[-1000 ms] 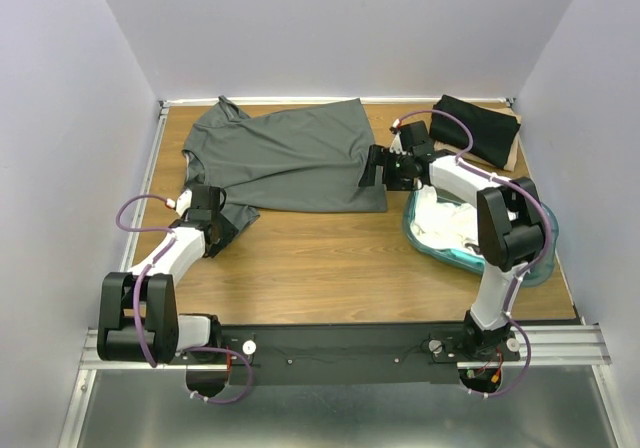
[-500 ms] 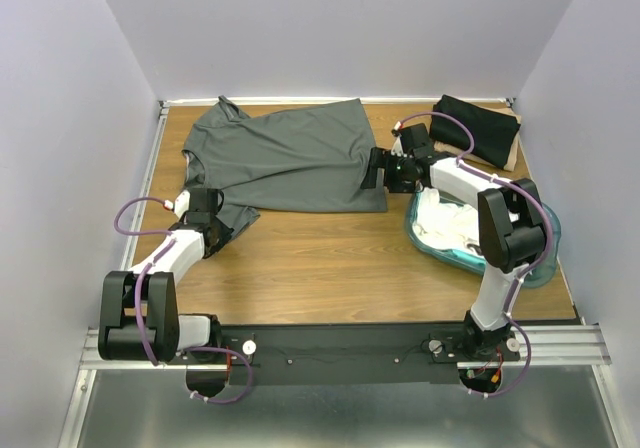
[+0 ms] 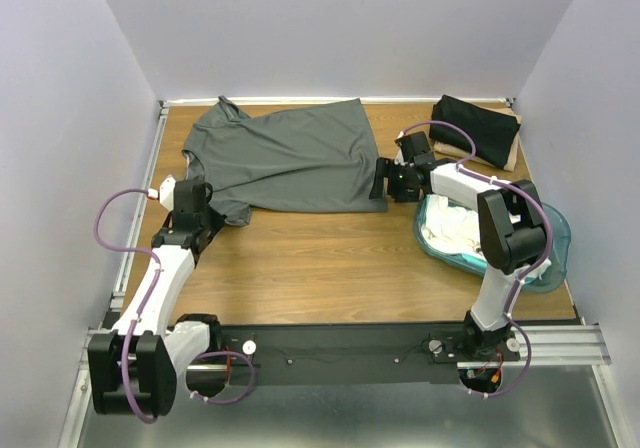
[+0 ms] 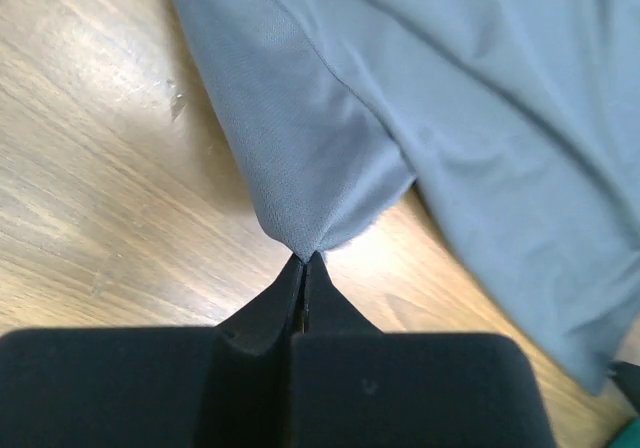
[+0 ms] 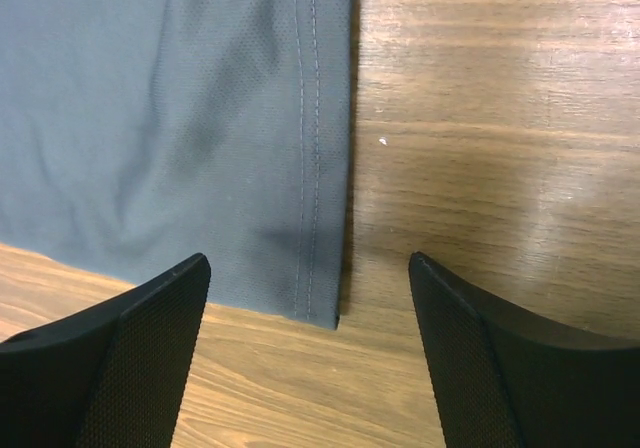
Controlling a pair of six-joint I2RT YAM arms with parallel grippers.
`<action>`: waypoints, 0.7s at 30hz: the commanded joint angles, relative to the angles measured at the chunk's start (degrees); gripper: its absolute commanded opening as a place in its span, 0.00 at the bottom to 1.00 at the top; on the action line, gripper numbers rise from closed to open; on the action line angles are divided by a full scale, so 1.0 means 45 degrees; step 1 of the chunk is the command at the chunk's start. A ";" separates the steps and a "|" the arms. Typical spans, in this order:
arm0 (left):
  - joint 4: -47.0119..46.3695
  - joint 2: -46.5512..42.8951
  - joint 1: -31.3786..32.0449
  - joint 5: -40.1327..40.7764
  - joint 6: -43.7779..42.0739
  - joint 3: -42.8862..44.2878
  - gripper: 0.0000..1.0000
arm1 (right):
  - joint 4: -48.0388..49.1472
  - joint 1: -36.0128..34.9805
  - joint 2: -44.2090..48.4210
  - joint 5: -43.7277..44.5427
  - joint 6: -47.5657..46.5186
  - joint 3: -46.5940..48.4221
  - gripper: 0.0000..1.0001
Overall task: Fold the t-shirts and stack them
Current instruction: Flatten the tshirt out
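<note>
Dark grey fabric covers the far left of your wooden counter in the top view. The grey t-shirt lies spread flat, and the black t-shirt sits folded in the far right corner. The white t-shirts are bunched in the teal tub beside the right arm. Your left hand is at the grey shirt's near sleeve, and your right hand is at its right hem.

In the left wrist view, your left hand is pinched tight on the sleeve tip.

In the right wrist view, your right hand is spread wide and holds nothing. Its fingers straddle the hem corner.
</note>
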State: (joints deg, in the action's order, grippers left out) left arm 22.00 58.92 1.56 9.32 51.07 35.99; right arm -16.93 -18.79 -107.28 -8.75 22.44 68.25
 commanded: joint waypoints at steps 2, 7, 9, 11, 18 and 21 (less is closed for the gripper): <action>0.0853 -0.0825 -0.0054 -0.0352 0.0526 -0.0203 0.00 | -0.0828 -0.0200 0.0111 0.0441 -0.0045 -0.0244 0.82; 0.1262 -0.1995 -0.0054 -0.0373 0.0936 -0.0634 0.00 | -0.1101 -0.0512 -0.0065 0.0558 0.0130 -0.0147 0.73; 0.1438 -0.2310 -0.0054 -0.0237 0.1034 -0.0576 0.00 | -0.1277 -0.0571 -0.0046 0.0675 0.0209 -0.0186 0.69; 0.1673 -0.2642 -0.0054 -0.0041 0.1034 -0.0459 0.00 | -0.1355 -0.0610 0.0013 0.0793 0.0326 -0.0322 0.66; 0.1986 -0.2858 -0.0054 0.0253 0.0859 -0.0009 0.00 | -0.2056 -0.0708 0.0189 0.1749 0.0463 -0.0557 0.55; 0.2064 -0.2897 -0.0054 0.0330 0.0742 0.0049 0.00 | -0.2448 -0.0728 0.0364 0.1887 0.0502 -0.0596 0.51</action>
State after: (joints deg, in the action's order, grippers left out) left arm 29.69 46.78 1.56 8.36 54.59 34.24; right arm -21.08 -21.54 -106.80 -3.99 23.99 67.64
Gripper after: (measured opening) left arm 0.007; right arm 0.520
